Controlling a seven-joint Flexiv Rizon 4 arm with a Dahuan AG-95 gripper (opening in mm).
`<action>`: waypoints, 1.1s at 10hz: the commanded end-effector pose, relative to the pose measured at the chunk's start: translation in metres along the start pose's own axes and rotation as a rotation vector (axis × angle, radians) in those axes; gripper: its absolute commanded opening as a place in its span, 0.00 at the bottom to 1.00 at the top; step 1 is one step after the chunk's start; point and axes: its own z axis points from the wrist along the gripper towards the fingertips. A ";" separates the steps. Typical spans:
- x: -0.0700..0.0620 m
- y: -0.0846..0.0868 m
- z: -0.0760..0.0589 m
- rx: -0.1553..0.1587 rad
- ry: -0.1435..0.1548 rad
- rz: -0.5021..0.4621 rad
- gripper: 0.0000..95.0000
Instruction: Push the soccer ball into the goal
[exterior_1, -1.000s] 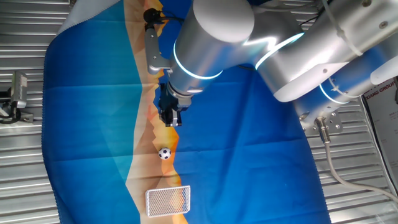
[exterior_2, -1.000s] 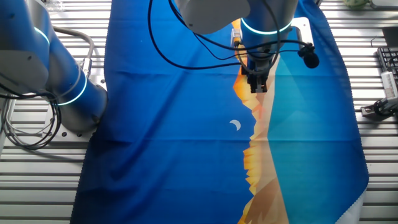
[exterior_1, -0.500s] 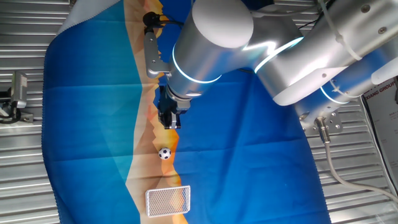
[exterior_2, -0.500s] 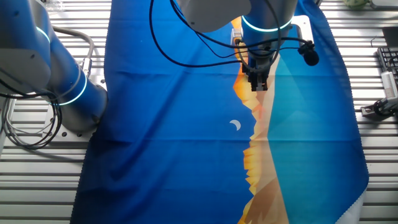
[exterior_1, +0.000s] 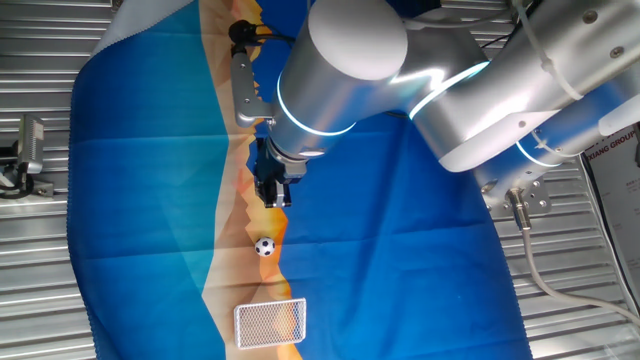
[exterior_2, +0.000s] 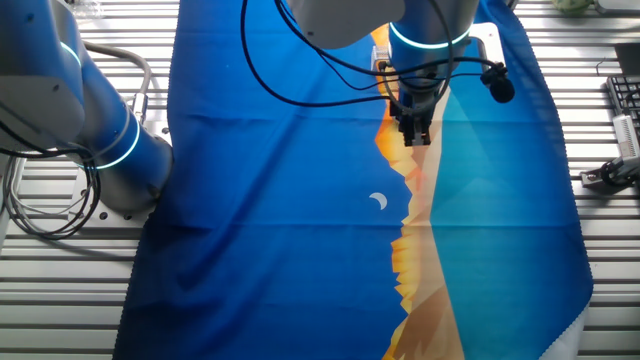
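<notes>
Tool (exterior_1: 276, 198) above soccer ball (exterior_1: 264, 246); goal (exterior_1: 270, 322) below
</notes>
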 end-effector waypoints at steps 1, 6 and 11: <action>0.000 0.000 0.000 -0.003 -0.002 0.001 0.00; 0.000 0.000 0.000 -0.017 -0.009 -0.011 0.00; 0.000 0.000 0.000 -0.023 0.061 -0.061 0.00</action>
